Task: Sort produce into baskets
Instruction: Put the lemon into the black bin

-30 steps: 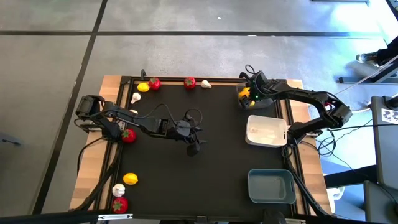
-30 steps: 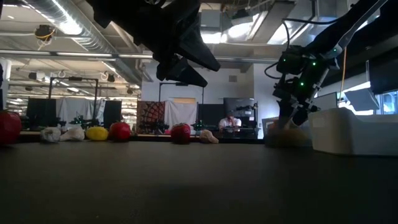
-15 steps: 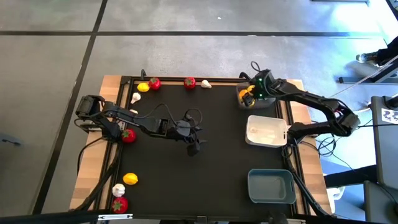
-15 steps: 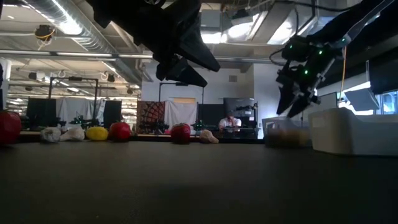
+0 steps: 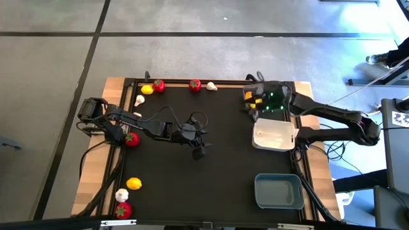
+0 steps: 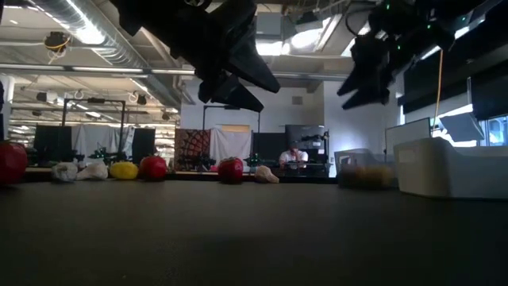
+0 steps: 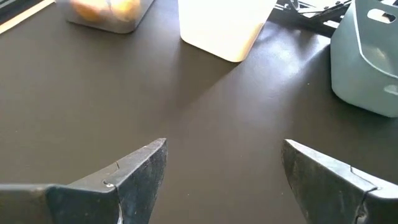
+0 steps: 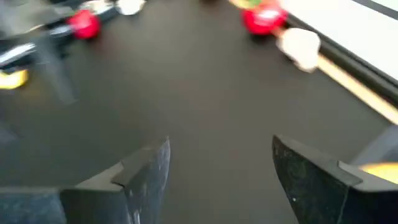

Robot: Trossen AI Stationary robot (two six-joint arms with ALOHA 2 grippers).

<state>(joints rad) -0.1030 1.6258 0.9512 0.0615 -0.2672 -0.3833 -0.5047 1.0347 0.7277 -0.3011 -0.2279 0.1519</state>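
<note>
Fruit lies in the clear tub at the far right. The right gripper (image 5: 257,103) hangs above it, fingers (image 8: 143,177) wide apart, holding nothing. The left gripper (image 5: 199,148), over mid-table, is also wide open and empty. Only the high view shows all the near-left produce (image 5: 133,183).
</note>
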